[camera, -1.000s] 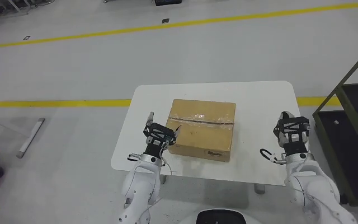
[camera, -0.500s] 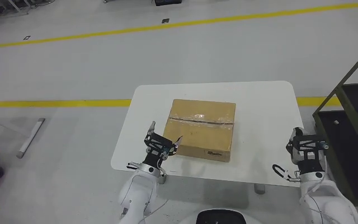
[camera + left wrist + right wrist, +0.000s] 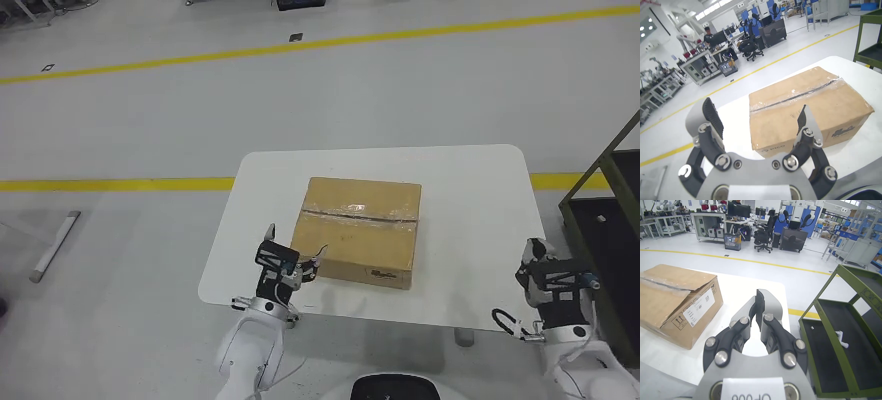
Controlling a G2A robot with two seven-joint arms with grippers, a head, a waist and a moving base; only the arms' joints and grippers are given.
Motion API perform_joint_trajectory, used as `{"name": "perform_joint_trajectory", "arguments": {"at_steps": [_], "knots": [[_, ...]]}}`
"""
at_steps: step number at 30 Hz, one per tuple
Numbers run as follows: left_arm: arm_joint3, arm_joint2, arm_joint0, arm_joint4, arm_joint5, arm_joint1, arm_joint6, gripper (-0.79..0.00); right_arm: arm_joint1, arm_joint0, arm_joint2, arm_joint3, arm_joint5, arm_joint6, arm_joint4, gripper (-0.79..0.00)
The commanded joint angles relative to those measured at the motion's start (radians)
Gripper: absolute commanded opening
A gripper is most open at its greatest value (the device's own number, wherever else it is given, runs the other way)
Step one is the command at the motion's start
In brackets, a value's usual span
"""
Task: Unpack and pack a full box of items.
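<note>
The box (image 3: 360, 228) sits mid-way on the surface (image 3: 470, 180), taped shut. It is stiff cardboard, likely heavy — take the flap edges. The left hand (image 3: 756, 105) gapes empty at the box's near-left corner; the right hand (image 3: 758, 298), pinched together and empty, is past the right edge.

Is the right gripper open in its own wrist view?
No, the right gripper has its fingers closed together with nothing between them, off to one side of the cardboard box.
</note>
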State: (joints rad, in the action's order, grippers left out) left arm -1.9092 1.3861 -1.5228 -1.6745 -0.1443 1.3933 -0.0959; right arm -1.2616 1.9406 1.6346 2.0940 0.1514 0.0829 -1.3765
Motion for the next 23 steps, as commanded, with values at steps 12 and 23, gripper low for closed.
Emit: {"name": "perform_joint_trajectory", "arguments": {"at_steps": [12,23], "knots": [[-0.067,0.068,-0.055,0.076,0.017,-0.007,-0.135,-0.001,-0.001,0.105,0.058,0.03,-0.035,0.049,0.03,-0.602],[-0.066,0.067,-0.055,0.076,0.017,-0.007,-0.134,-0.001,-0.001,0.105,0.058,0.03,-0.035,0.049,0.029,-0.052]]}}
